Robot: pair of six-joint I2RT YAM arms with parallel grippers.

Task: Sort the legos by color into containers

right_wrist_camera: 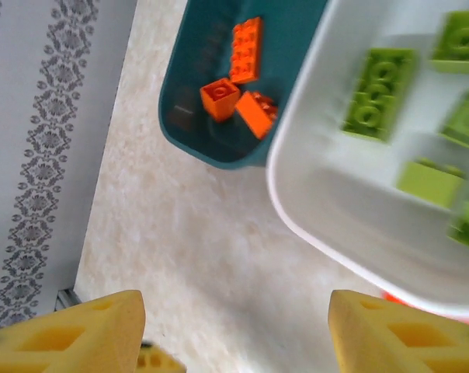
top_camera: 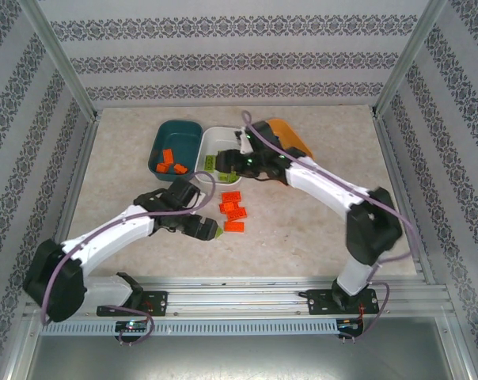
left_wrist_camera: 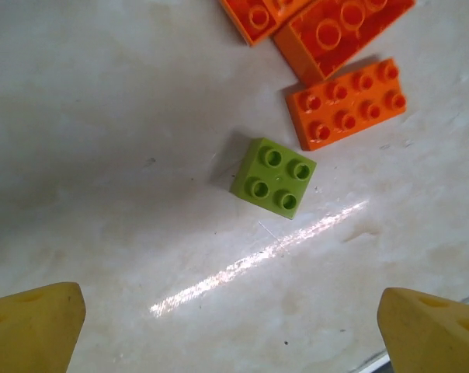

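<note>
My left gripper [left_wrist_camera: 231,305] [top_camera: 210,231] hangs open over the tabletop, nothing between its yellow fingers [left_wrist_camera: 34,326]. Just ahead of it lies a lime green lego [left_wrist_camera: 273,177], flat and studs up, with an orange lego [left_wrist_camera: 345,103] beyond it. Several orange legos [top_camera: 233,210] sit in a loose cluster mid-table. My right gripper [right_wrist_camera: 234,307] [top_camera: 239,157] is open and empty, near the white container [right_wrist_camera: 312,202] [top_camera: 212,141], which holds green legos [right_wrist_camera: 378,93]. The dark teal container [right_wrist_camera: 180,128] [top_camera: 176,131] holds three orange legos [right_wrist_camera: 236,85]. My right arm covers most of the orange container [top_camera: 293,131].
Patterned walls and metal posts [top_camera: 65,63] enclose the table on three sides. The arms' mounting rail [top_camera: 239,305] runs along the near edge. Bare tabletop [top_camera: 120,174] lies left of the trays and to the right of the loose bricks.
</note>
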